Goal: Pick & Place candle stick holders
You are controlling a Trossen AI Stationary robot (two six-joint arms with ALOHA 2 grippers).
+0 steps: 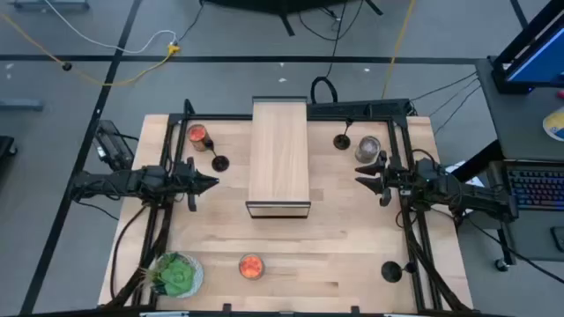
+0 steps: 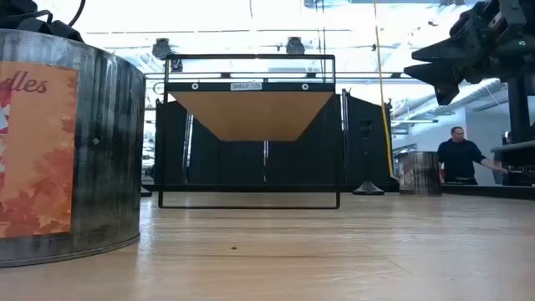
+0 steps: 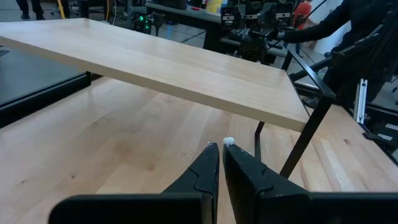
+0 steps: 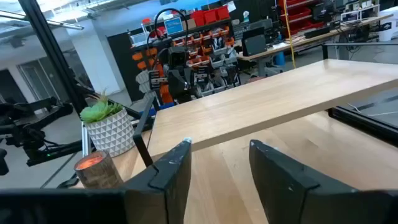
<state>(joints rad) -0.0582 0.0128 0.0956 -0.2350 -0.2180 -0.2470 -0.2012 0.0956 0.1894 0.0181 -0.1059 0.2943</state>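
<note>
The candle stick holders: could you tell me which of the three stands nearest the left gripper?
The candle stick holder just behind the shut left gripper, beside the red-filled jar. The other two stand on the right arm's side of the shelf.

Tin (image 2: 58, 142): cut off by the low view's left edge, lettering clipped.
Candle stick holders (image 1: 342, 141): tiny dark specks from above, cups unreadable.
Shelf (image 3: 186, 68): far end in frame from above.

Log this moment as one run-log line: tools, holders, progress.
left tool: shut, empty, left of shelf | right tool: open, empty, right of shelf | candle stick holders: three on table, none on shelf
</note>
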